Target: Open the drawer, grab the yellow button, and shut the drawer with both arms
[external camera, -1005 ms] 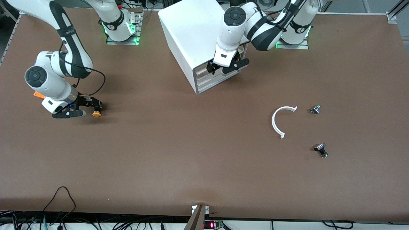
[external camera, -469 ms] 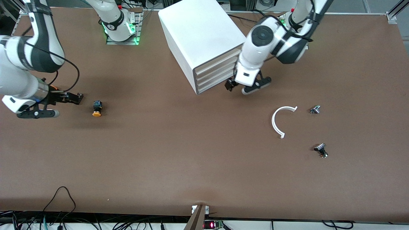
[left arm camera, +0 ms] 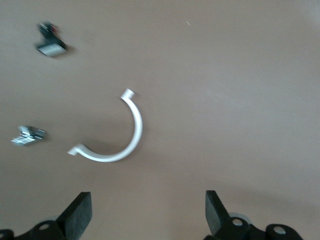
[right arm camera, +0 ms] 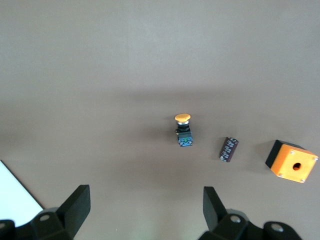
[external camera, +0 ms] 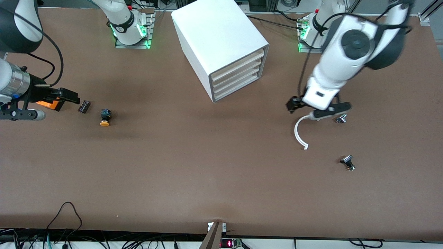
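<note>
Both sets of jaws are spread wide and empty. The right gripper (right arm camera: 142, 212) hangs over bare table at the right arm's end, and the button (external camera: 105, 117) lies on its side on the table under that wrist camera's gaze, free of any hold, orange cap pointing toward the front camera. That looks like a deliberate drop-off spot: it sits well apart from the cabinet (external camera: 221, 45), where nothing would knock it. Just beside the button, toward the right arm's end, lies a small black component (external camera: 84, 106), and past that the orange box with a hole (external camera: 48, 104), partly hidden under the right gripper in the front view. Over at the left arm's end, the left gripper (left arm camera: 147, 215) hovers above a white curved piece (external camera: 300, 133), with two small metal-and-black parts, one (external camera: 341, 119) close by it and the other (external camera: 347, 163) nearer the front camera. None of these are task items, so I read this arm as merely passing over them. The drawer (external camera: 238, 62), topmost of four, sits flush in the cabinet face. By my judgement the job is essentially done: button out, drawer shut, both arms clear.
</note>
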Robot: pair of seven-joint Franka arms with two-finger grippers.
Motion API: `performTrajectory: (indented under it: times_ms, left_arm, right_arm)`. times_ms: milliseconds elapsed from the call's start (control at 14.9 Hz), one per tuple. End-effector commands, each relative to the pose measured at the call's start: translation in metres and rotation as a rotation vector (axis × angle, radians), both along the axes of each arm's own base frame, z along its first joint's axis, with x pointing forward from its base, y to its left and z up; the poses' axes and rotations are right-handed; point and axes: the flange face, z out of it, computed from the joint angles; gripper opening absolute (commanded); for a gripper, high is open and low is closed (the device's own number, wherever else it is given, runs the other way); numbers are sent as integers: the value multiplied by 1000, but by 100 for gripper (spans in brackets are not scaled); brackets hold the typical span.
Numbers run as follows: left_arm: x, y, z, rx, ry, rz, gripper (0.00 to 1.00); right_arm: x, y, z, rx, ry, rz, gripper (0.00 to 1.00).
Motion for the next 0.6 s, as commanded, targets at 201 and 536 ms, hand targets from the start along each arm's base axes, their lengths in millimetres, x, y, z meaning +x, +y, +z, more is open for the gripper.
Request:
performTrajectory:
  times_ms: [201, 536]
  left_arm:
    - [-24, 90, 89, 29, 49, -53, 100]
    - [-36, 118, 90, 39, 64, -103, 100]
  right_arm:
    - [0, -61, 22, -167, -15, -27, 100]
    - [-11, -54, 26, -127, -23, -29, 100]
